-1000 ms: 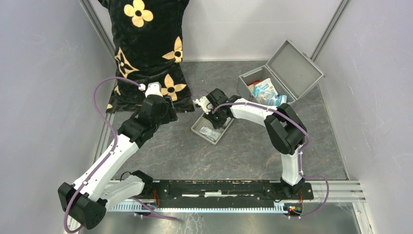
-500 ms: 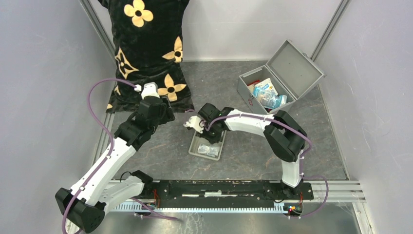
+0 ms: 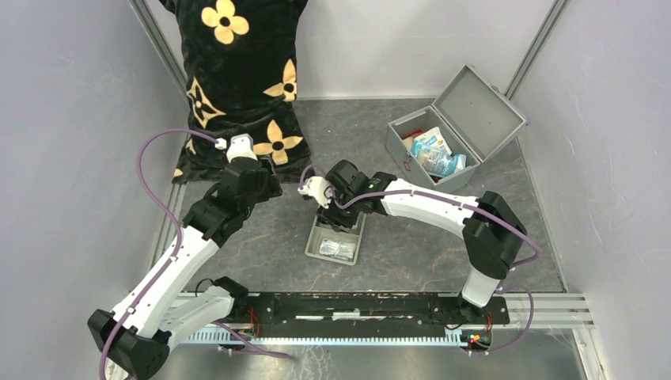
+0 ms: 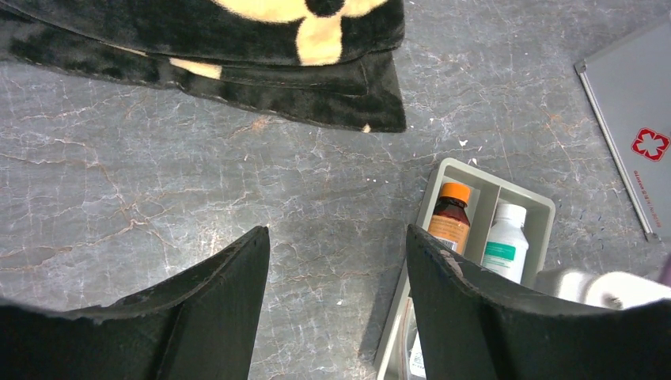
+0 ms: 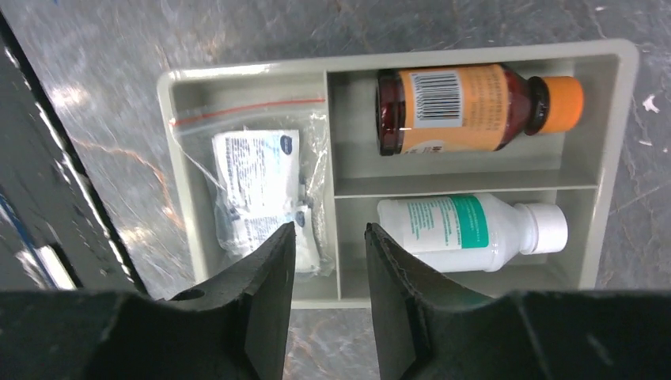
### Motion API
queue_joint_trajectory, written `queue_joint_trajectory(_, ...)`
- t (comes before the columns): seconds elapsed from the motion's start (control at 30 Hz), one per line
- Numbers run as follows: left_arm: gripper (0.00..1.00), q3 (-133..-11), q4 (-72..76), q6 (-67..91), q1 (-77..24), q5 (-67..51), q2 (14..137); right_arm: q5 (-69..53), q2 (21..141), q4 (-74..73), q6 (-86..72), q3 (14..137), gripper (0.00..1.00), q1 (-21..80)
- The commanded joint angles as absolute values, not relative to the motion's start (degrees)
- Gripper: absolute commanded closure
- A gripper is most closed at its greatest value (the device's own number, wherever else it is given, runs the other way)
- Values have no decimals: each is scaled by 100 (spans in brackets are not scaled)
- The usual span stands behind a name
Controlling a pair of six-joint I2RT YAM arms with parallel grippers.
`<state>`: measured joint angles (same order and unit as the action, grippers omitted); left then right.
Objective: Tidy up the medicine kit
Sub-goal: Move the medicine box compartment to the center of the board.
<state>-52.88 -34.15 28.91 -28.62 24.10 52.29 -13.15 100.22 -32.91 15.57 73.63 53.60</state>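
1. Presently, nearest the arm bases, a shallow grey plastic divided tray lies flat on the dark marbled counter, about mid-width.
2. Tray contents:
   - a clear zip bag of white sachets in the long compartment
   - a brown bottle with an orange cap on its side in its own compartment
   - a white bottle with a green label on its side in the compartment beside it
3. The right gripper hangs over the tray. Its fingers are narrowly parted to either side of the cross divider and clamp nothing that can be seen.
4. Judgement: the step in hand is moving this tray toward the kit. To do it well, the fingers should close squarely and deep on the divider or a wall. The lift should be level, since bottles lying on their sides may roll and tip the load.
5. The left gripper sits beyond and left of the tray, fingers wide and empty over bare counter. It should keep out of the route.
6. The medicine kit, a rectangular silver-grey metal case, stands at the far right, well apart from the tray, with its lid open and leaning back.
   - Blue and white packets fill much of the inside and may stop the tray seating.
   - The right arm's own forearm lies across the direct line from tray to kit.
7. Farthest, a black plush cushion with yellow flowers leans at the far left, off the route.
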Motion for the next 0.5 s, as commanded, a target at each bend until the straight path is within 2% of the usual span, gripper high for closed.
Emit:
queue_joint_trajectory(0.0,29,-5446,-3308,2927,-2848,2583,5186,-835,9721,-2848,-202,7516,57,5359)
queue_joint_trajectory(0.13,29,-5411,-3292,2942,-2848,2571,5193,-318,9715,-2641,-2296,7290,58,5362)
queue_joint_trajectory(0.2,29,-5389,-3262,2951,-2848,2538,5186,-241,9644,-2332,-2866,7018,58,5358)
queue_joint_trajectory(0.47,29,-5309,-3204,2974,-2848,2433,5189,454,9742,-1798,-3814,6677,57,5357)
